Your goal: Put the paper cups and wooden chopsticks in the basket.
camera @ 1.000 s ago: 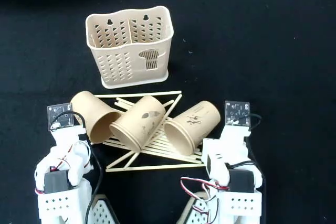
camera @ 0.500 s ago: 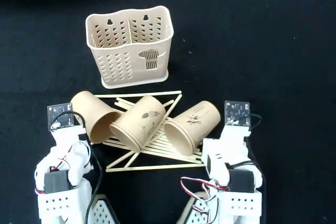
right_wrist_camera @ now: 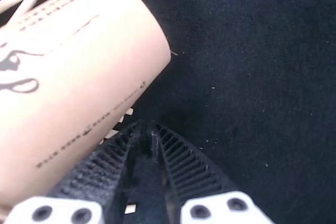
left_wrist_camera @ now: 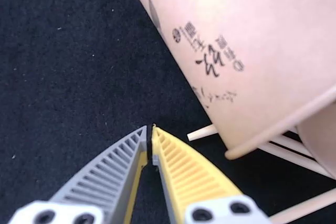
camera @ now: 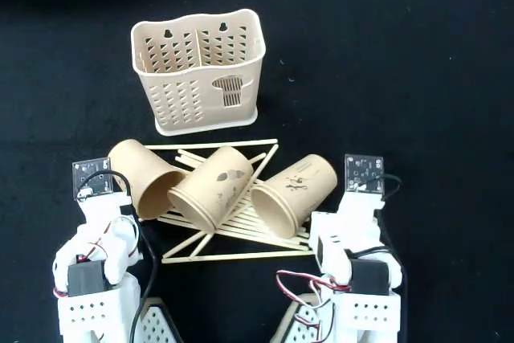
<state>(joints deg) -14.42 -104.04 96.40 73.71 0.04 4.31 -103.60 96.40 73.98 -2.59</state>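
A black tabletop (camera: 418, 78) with two small robot arms at its near edge. Between them lies a heap that is not yet sorted: a left cup (camera: 144, 176), a middle cup (camera: 210, 186) and a right cup (camera: 293, 190), all paper and all on their sides, resting across a crisscross of wooden chopsticks (camera: 233, 230). The slotted beige basket (camera: 198, 70) stands upright beyond the heap, toward the far edge and left of centre, with nothing in it that I can see. The left tool (left_wrist_camera: 148, 129) is closed and empty, just beside the rim of the left cup. The right tool (right_wrist_camera: 146, 127) is also closed and empty, close by the right cup's side. The task looks to be at its very start. The next move would need a tool to open and take a cup's rim. Nothing has visibly shifted since the frames a moment earlier, and both arms are still.
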